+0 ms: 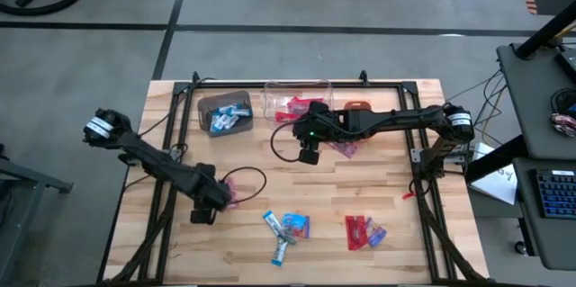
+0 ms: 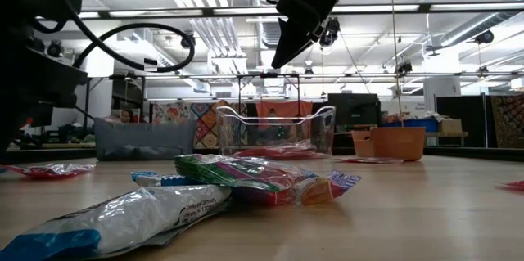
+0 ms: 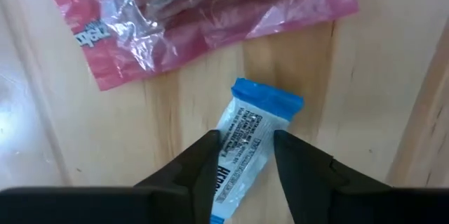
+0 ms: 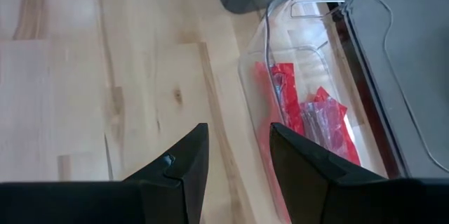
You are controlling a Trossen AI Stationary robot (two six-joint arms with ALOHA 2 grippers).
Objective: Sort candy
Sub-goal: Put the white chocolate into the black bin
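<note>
Left gripper (image 3: 242, 157): fingers astride a blue-and-white candy (image 3: 245, 147), fine print unreadable; whether clamped, cannot tell. Pink wrapper (image 3: 189, 13) just ahead. Right gripper (image 4: 238, 155): parted, empty, beside clear bin (image 4: 330, 76).

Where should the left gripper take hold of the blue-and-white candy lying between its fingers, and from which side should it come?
Probably across the white middle of the blue-and-white candy, from straight above. It lies flat on the wooden table, so its edges offer no purchase. The left gripper already straddles its narrow width, one finger on each long side, jaws apart. The pink wrapper lies just beyond, clear of the fingers.
</note>
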